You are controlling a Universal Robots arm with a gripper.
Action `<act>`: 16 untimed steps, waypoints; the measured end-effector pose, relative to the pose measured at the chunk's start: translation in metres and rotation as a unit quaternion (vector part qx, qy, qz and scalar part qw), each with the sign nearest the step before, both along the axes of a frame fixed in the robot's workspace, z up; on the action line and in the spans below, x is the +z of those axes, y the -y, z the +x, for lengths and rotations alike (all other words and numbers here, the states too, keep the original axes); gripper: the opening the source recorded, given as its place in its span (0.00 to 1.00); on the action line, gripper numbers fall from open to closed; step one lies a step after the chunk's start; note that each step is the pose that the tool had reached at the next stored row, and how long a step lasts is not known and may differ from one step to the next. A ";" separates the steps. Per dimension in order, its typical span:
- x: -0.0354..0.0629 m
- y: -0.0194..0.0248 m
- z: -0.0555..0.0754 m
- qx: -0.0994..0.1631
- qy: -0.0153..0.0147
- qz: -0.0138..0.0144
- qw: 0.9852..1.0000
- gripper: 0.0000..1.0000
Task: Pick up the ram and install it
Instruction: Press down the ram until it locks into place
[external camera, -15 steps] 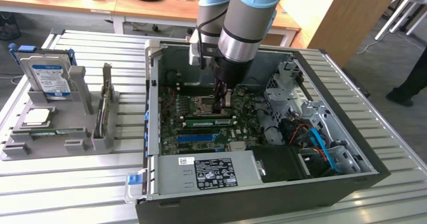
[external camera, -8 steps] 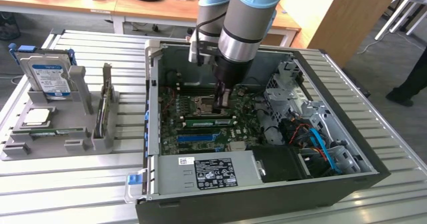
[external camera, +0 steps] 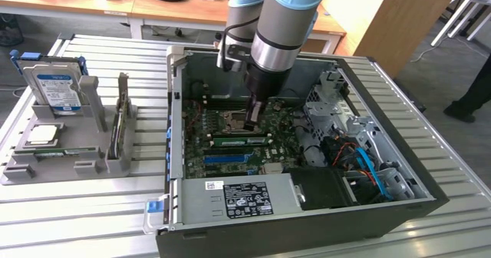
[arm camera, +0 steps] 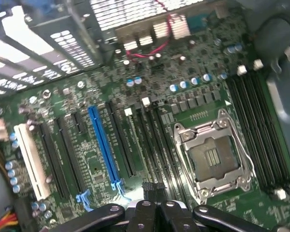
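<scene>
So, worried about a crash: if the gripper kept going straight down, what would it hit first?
Probably the ram standing in its motherboard slot right under the shut gripper, though depth is unclear.

Ribbed metal worktable (external camera: 92, 212) across the lower frame. Behind it, along the top, light wooden desks (external camera: 176, 11) with white legs, cluttered. At upper right, a tall wooden cabinet (external camera: 387, 16). Grey floor (external camera: 452, 62) at right, with a person's dark trouser legs (external camera: 474, 94) at the edge.
</scene>
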State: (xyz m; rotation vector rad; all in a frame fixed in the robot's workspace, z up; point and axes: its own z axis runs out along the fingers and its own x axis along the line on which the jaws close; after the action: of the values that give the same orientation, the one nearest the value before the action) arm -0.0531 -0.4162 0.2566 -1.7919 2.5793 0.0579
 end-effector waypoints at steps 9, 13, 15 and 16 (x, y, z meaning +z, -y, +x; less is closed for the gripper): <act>0.0000 0.0000 0.000 -0.081 0.000 0.000 0.997 0.11; 0.0000 0.0000 0.000 -0.117 0.000 0.000 0.993 0.11; 0.0000 0.0000 0.000 -0.135 0.000 0.000 0.991 0.11; 0.0000 0.0000 0.000 -0.145 0.000 0.000 0.989 0.11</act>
State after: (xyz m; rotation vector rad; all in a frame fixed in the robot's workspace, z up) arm -0.0531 -0.4163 0.2565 -1.3979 2.8065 0.0571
